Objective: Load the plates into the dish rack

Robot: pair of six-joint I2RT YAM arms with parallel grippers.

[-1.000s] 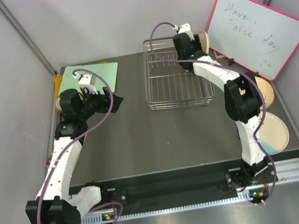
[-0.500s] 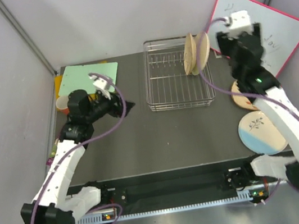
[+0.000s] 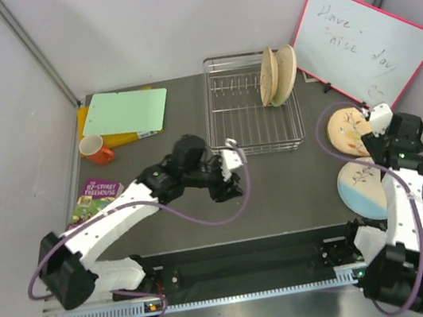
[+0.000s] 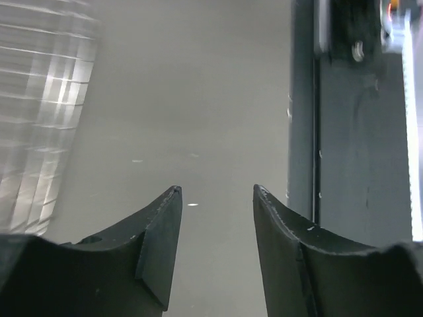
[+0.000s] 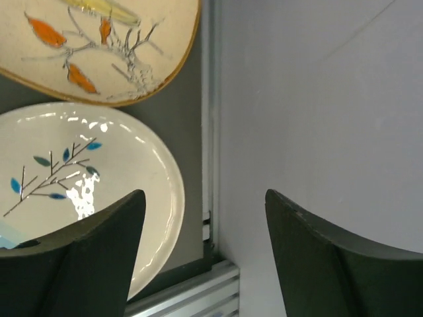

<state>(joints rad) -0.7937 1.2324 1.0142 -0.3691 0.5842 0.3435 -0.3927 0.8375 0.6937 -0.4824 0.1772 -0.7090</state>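
The dish rack (image 3: 251,113) stands at the back middle, and two plates (image 3: 279,75) stand on edge in its right end. A peach plate (image 3: 346,128) and a light blue and cream plate (image 3: 364,191) lie flat at the table's right. My right gripper (image 3: 402,151) hovers at their right edge by the wall, open and holding nothing (image 5: 205,195); its wrist view shows the cream plate (image 5: 99,165) and the peach plate (image 5: 99,46). My left gripper (image 3: 232,186) is well above bare table in front of the rack, open and holding nothing (image 4: 217,191). The rack (image 4: 39,119) is blurred at that view's left.
A pink-framed whiteboard (image 3: 362,42) leans at the back right. An orange mug (image 3: 96,149), a green board (image 3: 125,112) and a book (image 3: 93,200) lie on the left side. The right wall (image 5: 317,99) is close beside my right gripper.
The left arm swung from the back left to the table's middle, its jaws narrowing. The right arm left the rack, where two plates now stand, and drew back over the flat plates.
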